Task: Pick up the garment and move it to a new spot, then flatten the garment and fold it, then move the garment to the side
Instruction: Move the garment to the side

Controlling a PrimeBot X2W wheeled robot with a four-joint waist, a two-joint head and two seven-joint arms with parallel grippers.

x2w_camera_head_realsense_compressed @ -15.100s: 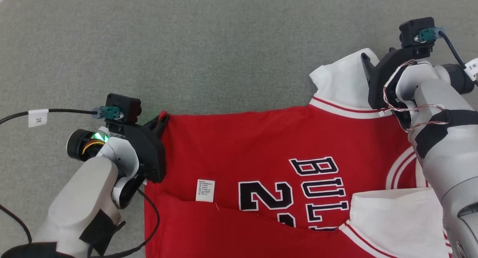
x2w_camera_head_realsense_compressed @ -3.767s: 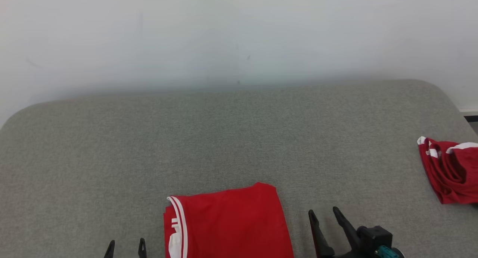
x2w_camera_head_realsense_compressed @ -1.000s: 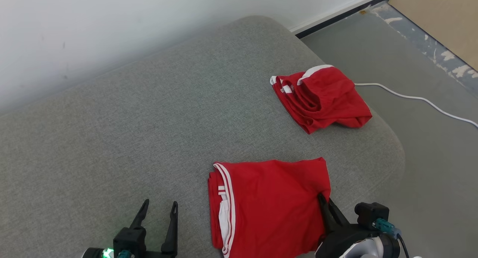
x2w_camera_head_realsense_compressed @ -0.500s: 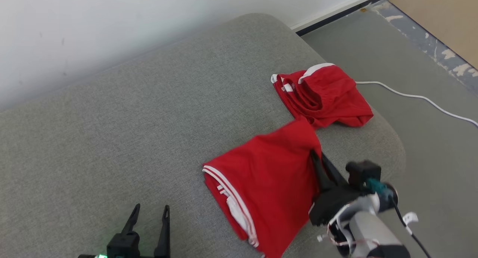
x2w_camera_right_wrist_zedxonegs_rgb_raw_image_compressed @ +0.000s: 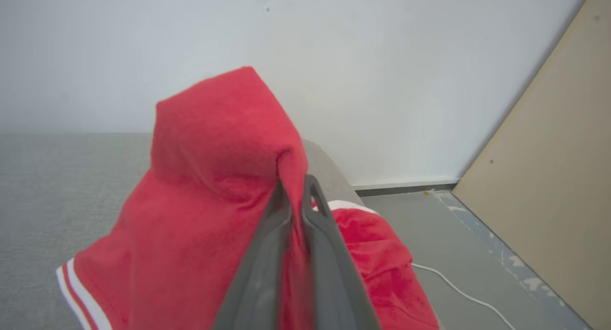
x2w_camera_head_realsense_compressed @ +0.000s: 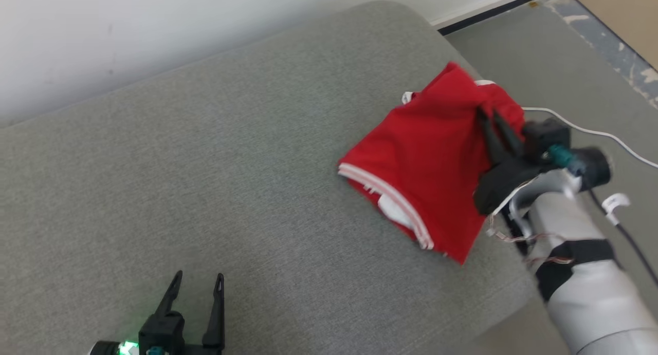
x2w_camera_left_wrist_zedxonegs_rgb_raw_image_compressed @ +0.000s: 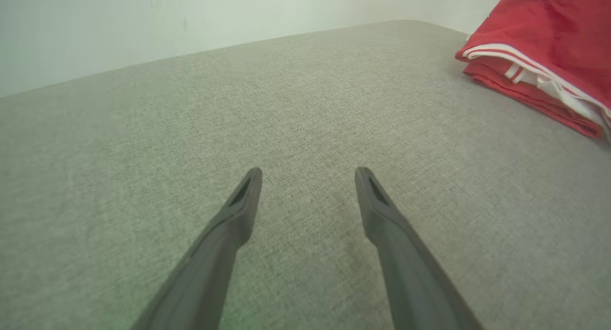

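Up toward 2 o'clock went the folded red shirt [x2w_camera_head_realsense_compressed: 416, 160]; it hangs over the right side of the table, striped edge pointing to 8 o'clock, about as long as wide. The right gripper [x2w_camera_head_realsense_compressed: 488, 112] pinches it tight. Another red cloth [x2w_camera_right_wrist_zedxonegs_rgb_raw_image_compressed: 382, 244] sits just behind. At 7 o'clock, the left gripper [x2w_camera_head_realsense_compressed: 199, 275] is wide apart.
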